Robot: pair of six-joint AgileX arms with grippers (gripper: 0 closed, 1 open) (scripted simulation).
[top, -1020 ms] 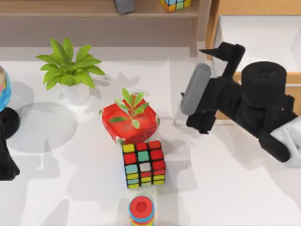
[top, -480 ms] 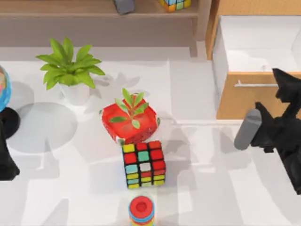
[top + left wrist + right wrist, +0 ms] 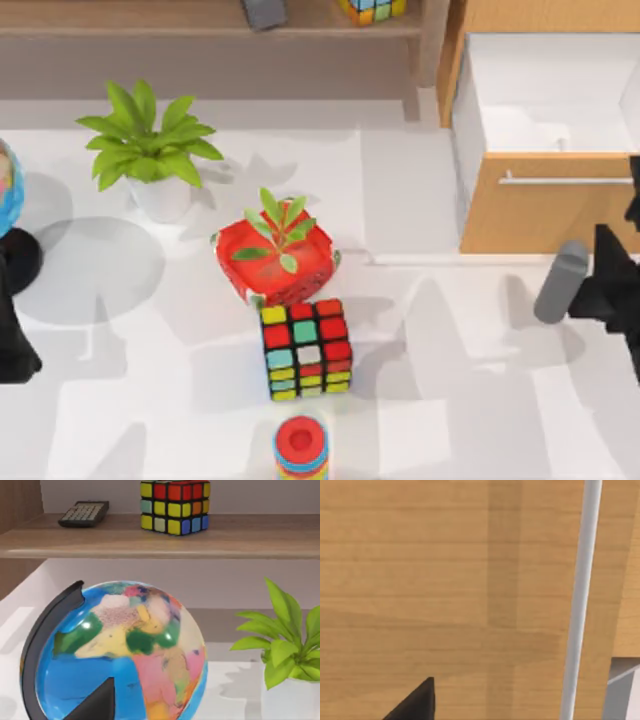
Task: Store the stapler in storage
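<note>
At the top view's right edge, the right gripper point(image 3: 600, 292) is empty, below the open storage point(image 3: 545, 215), with the stapler already inside.

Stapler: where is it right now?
Top view: the stapler is already inside the open drawer.

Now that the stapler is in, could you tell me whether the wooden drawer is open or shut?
Open: from above, the drawer is pulled out, its white interior exposed behind the handle.
</note>
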